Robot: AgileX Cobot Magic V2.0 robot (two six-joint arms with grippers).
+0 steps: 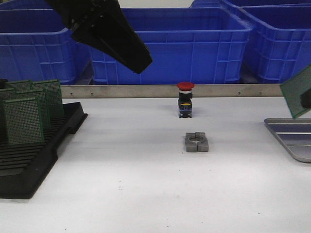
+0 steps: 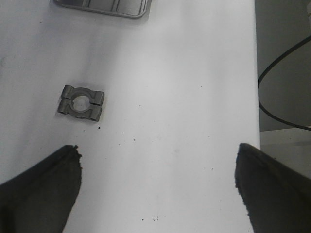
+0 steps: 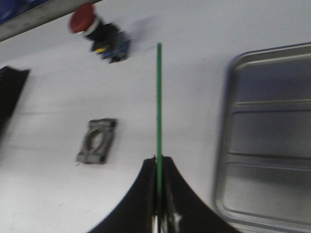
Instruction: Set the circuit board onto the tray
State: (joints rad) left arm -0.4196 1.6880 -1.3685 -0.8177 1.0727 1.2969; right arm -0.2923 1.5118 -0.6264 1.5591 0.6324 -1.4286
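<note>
My right gripper (image 3: 159,160) is shut on a green circuit board (image 3: 159,97), seen edge-on in the right wrist view. In the front view the board (image 1: 297,91) hangs tilted at the right edge, just above the far-left end of the silver-grey tray (image 1: 291,138). The tray (image 3: 267,136) lies beside the board in the right wrist view, and its corner shows in the left wrist view (image 2: 104,7). My left gripper (image 2: 158,155) is open and empty, raised high over the table; in the front view it (image 1: 138,60) points down at upper left.
A black slotted rack (image 1: 29,155) with several green boards (image 1: 22,119) stands at the left. A red-capped push button (image 1: 185,99) and a grey metal clamp block (image 1: 197,142) sit mid-table. Blue bins (image 1: 194,43) line the back behind a metal rail.
</note>
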